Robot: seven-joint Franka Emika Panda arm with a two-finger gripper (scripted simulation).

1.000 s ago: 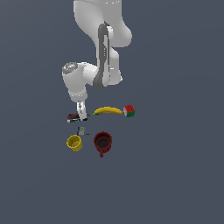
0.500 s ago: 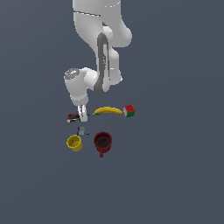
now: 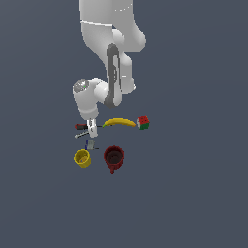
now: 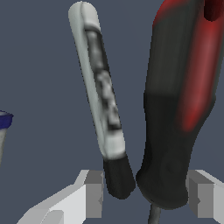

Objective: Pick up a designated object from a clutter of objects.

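A flat, uniform slate-grey ground [image 3: 193, 193] fills the whole exterior view, with no seam, edge or horizon (floor and backdrop cannot be told apart). The same dull blue-grey surface [image 4: 39, 65] lies behind everything in the wrist view. Light is even and soft, and any shadows on the ground are too faint to make out.

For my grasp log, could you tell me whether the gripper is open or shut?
Partly shut: the gripper's fingers flank the red-black tool and the white-black marker beside it, hardly any gaps visible.
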